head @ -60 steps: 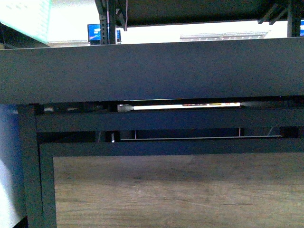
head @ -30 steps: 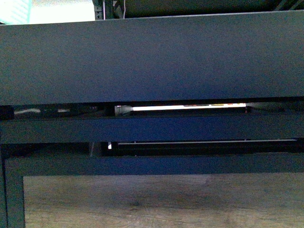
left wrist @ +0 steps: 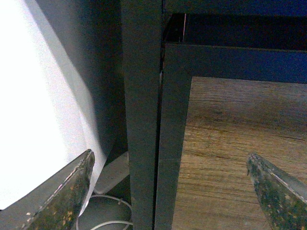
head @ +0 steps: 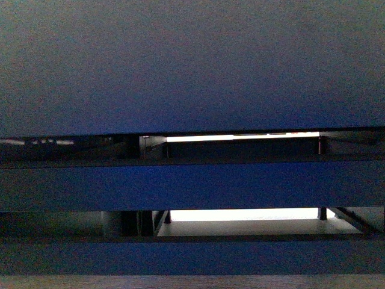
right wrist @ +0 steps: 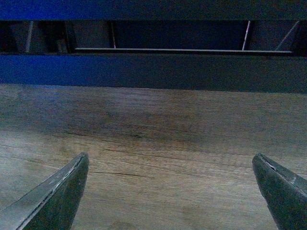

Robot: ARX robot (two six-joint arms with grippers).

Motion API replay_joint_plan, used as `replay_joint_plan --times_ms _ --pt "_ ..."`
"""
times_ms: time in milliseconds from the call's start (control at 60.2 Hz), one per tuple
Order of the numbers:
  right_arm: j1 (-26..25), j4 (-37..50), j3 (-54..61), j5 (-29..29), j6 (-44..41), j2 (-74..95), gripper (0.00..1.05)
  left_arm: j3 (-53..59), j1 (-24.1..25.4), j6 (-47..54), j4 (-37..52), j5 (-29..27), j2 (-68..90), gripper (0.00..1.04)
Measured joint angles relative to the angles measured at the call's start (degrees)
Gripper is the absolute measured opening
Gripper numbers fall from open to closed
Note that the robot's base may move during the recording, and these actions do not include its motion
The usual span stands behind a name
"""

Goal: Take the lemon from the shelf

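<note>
Left tool gapes toward shelf upright, right tool toward wood panel.

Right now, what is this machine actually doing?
A two-armed robot is facing a black metal shelf at very close range, sent to pick a lemon from it. No lemon shows in any view, and nothing is held. Both arms' jaws stand wide open and empty: the left ones point at a black upright beside the brown wood-grain panel, the right ones at that panel's face. So the grasp has not begun.
</note>
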State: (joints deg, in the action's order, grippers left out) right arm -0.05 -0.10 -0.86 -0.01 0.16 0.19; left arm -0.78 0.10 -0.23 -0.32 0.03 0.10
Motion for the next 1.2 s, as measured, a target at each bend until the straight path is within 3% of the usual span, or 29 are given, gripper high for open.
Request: replay_joint_plan --times_ms 1197 --pt "0.0 0.0 0.0 0.0 0.0 0.0 1.02 0.0 0.0 0.0 0.0 0.0 0.0 0.97"
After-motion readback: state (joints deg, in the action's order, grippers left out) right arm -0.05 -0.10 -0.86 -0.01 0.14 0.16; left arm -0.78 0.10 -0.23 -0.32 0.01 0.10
